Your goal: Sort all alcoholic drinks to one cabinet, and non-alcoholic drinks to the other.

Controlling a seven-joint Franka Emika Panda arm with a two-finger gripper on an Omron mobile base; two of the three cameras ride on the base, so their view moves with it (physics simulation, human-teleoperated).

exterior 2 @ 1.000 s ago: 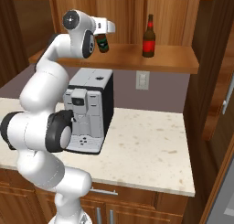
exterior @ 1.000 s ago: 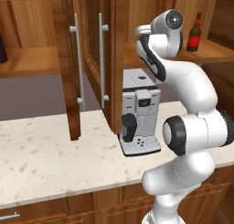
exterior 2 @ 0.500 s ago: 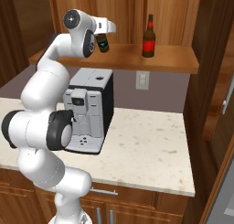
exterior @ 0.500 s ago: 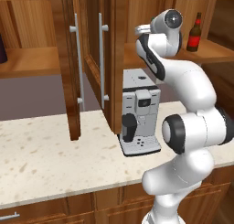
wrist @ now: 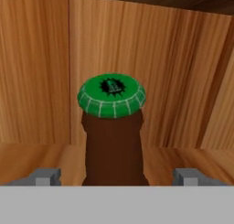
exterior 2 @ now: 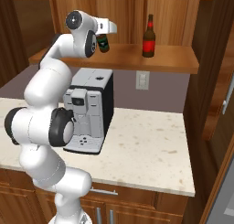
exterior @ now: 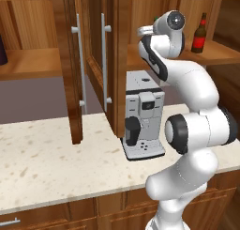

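In the left base view, the white robot arm (exterior: 187, 83) is reaching up toward 12 o'clock into the open wooden wall cabinet, its wrist level with the cabinet's wooden shelf (exterior: 220, 53). A dark brown glass bottle with a red label (exterior: 199, 35) is standing upright on that shelf at 2 o'clock from the wrist. The silver-and-black coffee machine (exterior: 143, 114) is sitting on the speckled stone counter (exterior: 47, 154) below. At 9 o'clock, on the left edge, part of a wide dark purple bottle (exterior: 2, 50) is showing on the other cabinet's shelf. In the right base view, the two-finger gripper (exterior 2: 104, 35) is hovering around the top of a small dark brown glass beer bottle with a green label (exterior 2: 103, 45). This bottle appears to be resting on the shelf, well apart from the red-labelled bottle at 3 o'clock from it, though its foot is too small to judge for certain. In the hand view, the beer bottle's green crown cap and brown neck are standing dead centre between the grey fingertips (wrist: 45, 176). The jaws are spread wide, and a clear gap is showing on each side of the neck, so nothing is clamped. Judging from this, the step in hand is reaching in to grasp the beer on the shelf. The next move is likely calling for a straight advance of the hand, further onto the neck, without clipping the cap, then a closing of the jaws. The arm would then be taking the beer to the cabinet for alcoholic drinks.
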